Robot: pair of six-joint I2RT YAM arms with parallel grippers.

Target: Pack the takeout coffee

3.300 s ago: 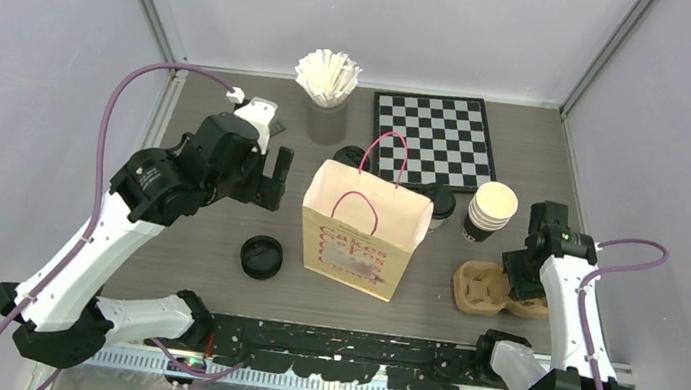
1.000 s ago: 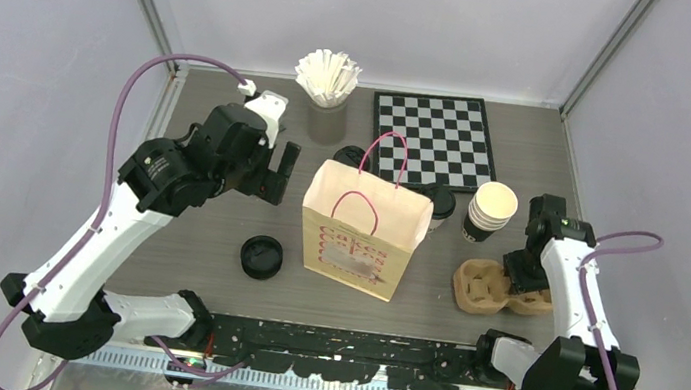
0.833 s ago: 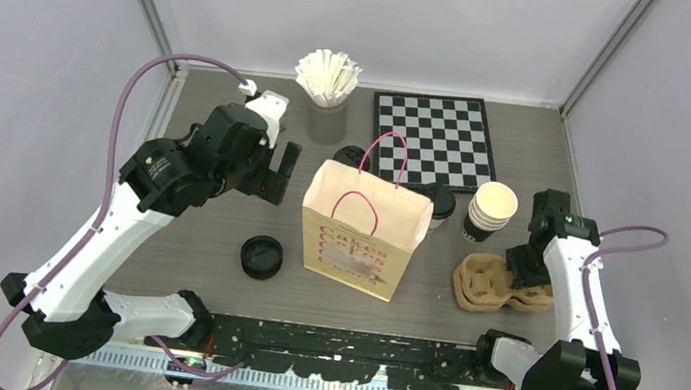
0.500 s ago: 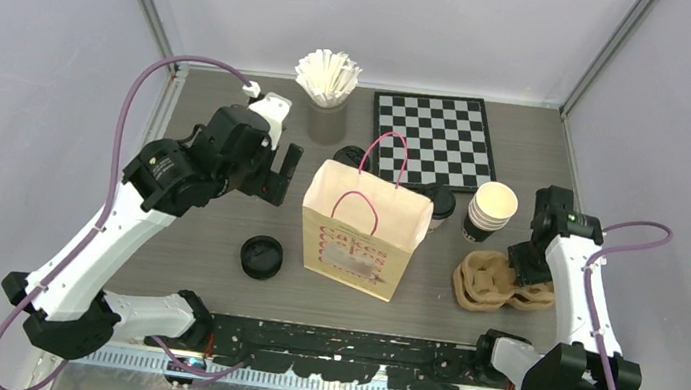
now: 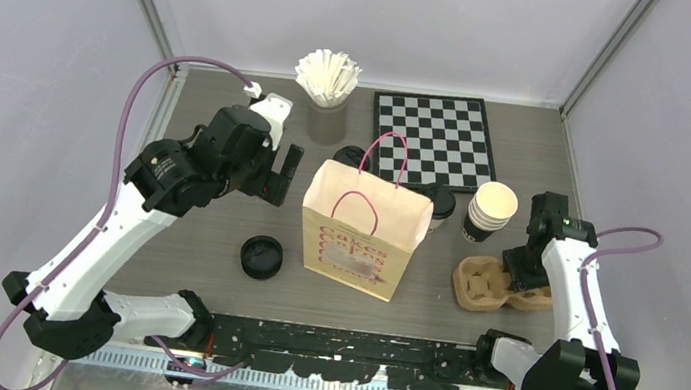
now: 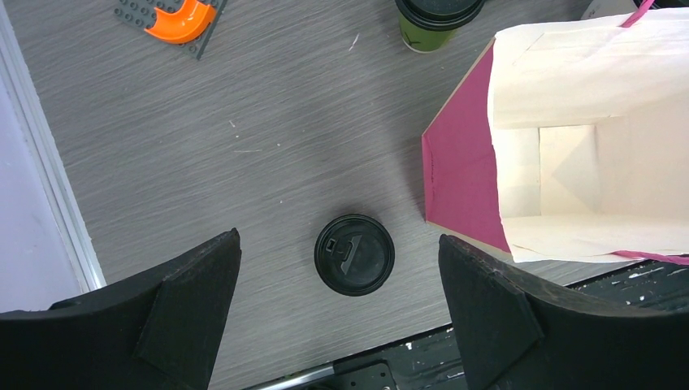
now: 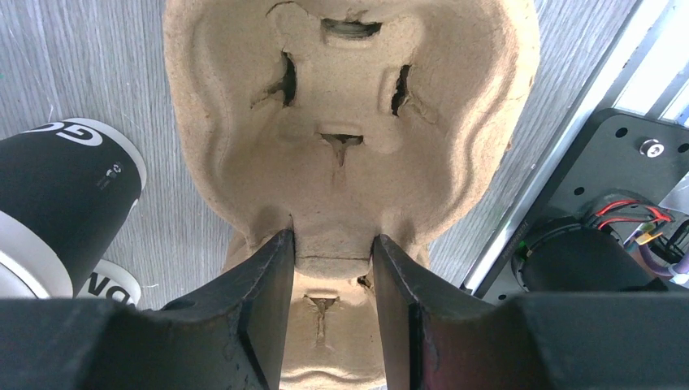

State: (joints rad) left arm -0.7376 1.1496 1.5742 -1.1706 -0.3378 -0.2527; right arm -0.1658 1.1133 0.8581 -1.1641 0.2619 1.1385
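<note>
Two takeout coffees with black lids stand on the table: one (image 5: 262, 256) behind the cream paper bag (image 5: 357, 227), one (image 5: 351, 155) at its right. A loose black lid lies left of the bag. The left wrist view looks down on the near lid (image 6: 354, 254), the olive-green back cup (image 6: 439, 15) and the open, empty bag (image 6: 569, 146). My left gripper (image 5: 279, 174) is open and empty, high above the table left of the bag (image 6: 340, 236). My right gripper (image 5: 525, 269) is part open around the middle ridge of the brown pulp cup carrier (image 5: 486, 282), which fills the right wrist view (image 7: 349, 122).
A stack of lidless paper cups (image 5: 490, 212) stands just behind the carrier and shows in the right wrist view (image 7: 65, 203). A chessboard (image 5: 435, 138) and a holder of thin white sticks sit at the back. A small orange-and-grey piece (image 6: 175, 16) lies at the far left.
The right gripper tilted the carrier up off the table, then set it back down flat. The left arm drifted slightly toward the bag.
</note>
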